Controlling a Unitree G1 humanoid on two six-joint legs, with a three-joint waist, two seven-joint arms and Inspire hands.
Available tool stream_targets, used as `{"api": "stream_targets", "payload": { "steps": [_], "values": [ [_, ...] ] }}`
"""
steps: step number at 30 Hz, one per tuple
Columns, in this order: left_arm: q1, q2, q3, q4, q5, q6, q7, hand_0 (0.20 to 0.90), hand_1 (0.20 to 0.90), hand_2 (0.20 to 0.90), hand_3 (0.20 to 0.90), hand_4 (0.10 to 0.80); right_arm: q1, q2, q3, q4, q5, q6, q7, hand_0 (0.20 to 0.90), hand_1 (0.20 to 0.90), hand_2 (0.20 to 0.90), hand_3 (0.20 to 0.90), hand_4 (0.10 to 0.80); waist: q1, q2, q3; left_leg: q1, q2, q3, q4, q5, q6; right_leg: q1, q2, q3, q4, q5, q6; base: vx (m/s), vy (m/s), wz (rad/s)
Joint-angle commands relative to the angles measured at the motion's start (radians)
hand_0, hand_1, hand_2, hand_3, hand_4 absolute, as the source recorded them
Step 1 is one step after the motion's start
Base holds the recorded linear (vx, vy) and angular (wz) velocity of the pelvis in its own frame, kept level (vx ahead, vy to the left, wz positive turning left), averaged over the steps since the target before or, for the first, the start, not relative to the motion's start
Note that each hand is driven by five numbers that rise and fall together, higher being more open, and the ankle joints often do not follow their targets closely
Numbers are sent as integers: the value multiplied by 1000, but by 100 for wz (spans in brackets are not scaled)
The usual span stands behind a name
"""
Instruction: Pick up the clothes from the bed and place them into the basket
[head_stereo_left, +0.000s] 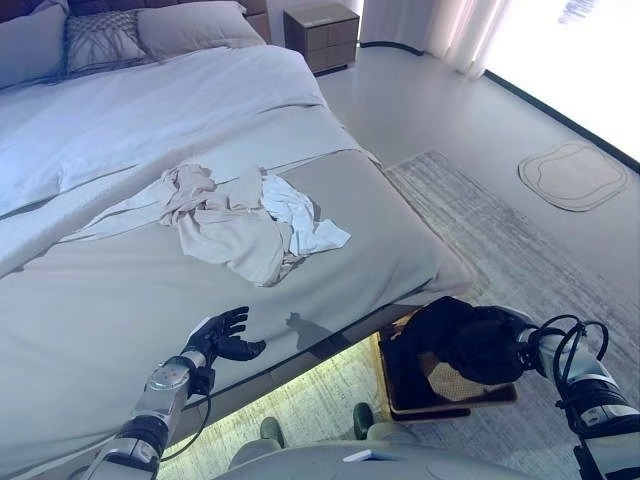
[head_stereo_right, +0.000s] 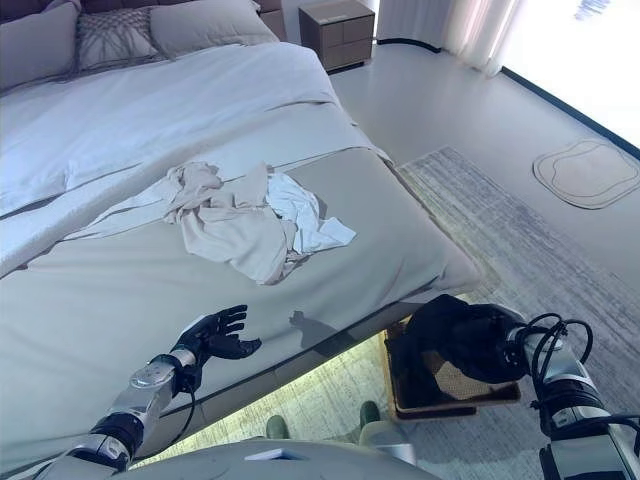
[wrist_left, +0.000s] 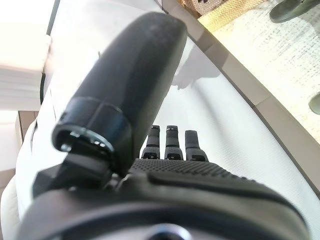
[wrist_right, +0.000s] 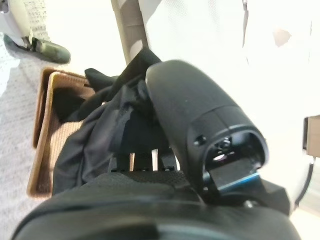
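Note:
A pile of beige and white clothes (head_stereo_left: 235, 225) lies crumpled in the middle of the grey bed (head_stereo_left: 120, 290). My left hand (head_stereo_left: 222, 338) hovers open over the bed's near edge, a good way short of the pile; its fingers (wrist_left: 170, 145) are straight with nothing in them. My right hand (wrist_right: 200, 100) is shut on a black garment (head_stereo_left: 470, 340), with the cloth bunched between thumb and fingers. The garment hangs over the wicker basket (head_stereo_left: 455, 405) on the floor beside the bed, its lower end drooping inside. The garment hides the right hand in the eye views.
Pillows (head_stereo_left: 100, 40) sit at the head of the bed and a nightstand (head_stereo_left: 322, 35) stands beside it. A striped rug (head_stereo_left: 480, 230) runs along the bed's right side under the basket. A small pale mat (head_stereo_left: 575, 175) lies further right.

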Motion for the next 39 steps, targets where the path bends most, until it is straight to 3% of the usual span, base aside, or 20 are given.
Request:
{"api": "stream_targets", "payload": {
  "steps": [1,7,12,17,24,29,33,39],
  "values": [
    [-63,20,-16,-31,3,-68,2,900,900,900,900,800,-122,-59,-7,63,-73,-22,-46,900,900,900,900,800,20,-13,-44,26,-39,-23,88,-169,23,-52,1,-40,68,-46,16,2,-5,5],
    [-50,24,-4,-27,12,-85,-11,900,900,900,900,800,-90,-66,-13,142,-204,25,-17,900,900,900,900,800,23,-13,-41,26,-39,-24,89,-169,26,-48,2,-39,67,-48,16,0,0,0],
    [-56,31,-5,-28,17,-91,-27,900,900,900,900,800,-78,-73,15,264,-363,79,80,900,900,900,900,800,29,-18,-36,28,-37,-22,89,-167,29,-44,2,-38,66,-46,17,0,0,0],
    [-75,35,-21,-34,21,-78,-33,900,900,900,900,800,-95,-90,28,307,-377,54,32,900,900,900,900,800,34,-22,-31,29,-36,-27,88,-166,32,-44,3,-37,66,-41,19,0,0,0],
    [-64,35,-16,-53,14,-72,-28,900,900,900,900,800,-100,-121,9,178,-384,50,-74,900,900,900,900,800,21,-21,-24,26,-33,-26,87,-167,33,-52,7,-26,68,-40,19,0,0,0],
    [-41,32,7,-78,-6,-69,-4,900,900,900,900,800,-110,-141,-13,-93,-320,89,-195,900,900,900,900,800,10,-14,-19,26,-31,-26,89,-167,31,-54,6,-25,76,-46,16,13,8,-3],
    [-21,19,26,-94,-23,-87,28,900,900,900,900,800,-142,-135,-31,-333,-335,-7,-351,900,900,900,900,800,12,-1,-12,15,-34,-37,97,-169,32,-60,5,-30,93,-63,9,8,11,-4],
    [4,9,36,-102,-1,-136,63,900,900,900,900,800,-233,-130,-19,-456,-368,-101,-495,900,900,900,900,800,52,16,-7,-8,-44,-74,111,-175,30,-52,-4,-61,108,-92,-1,5,5,8]
  ]
}}
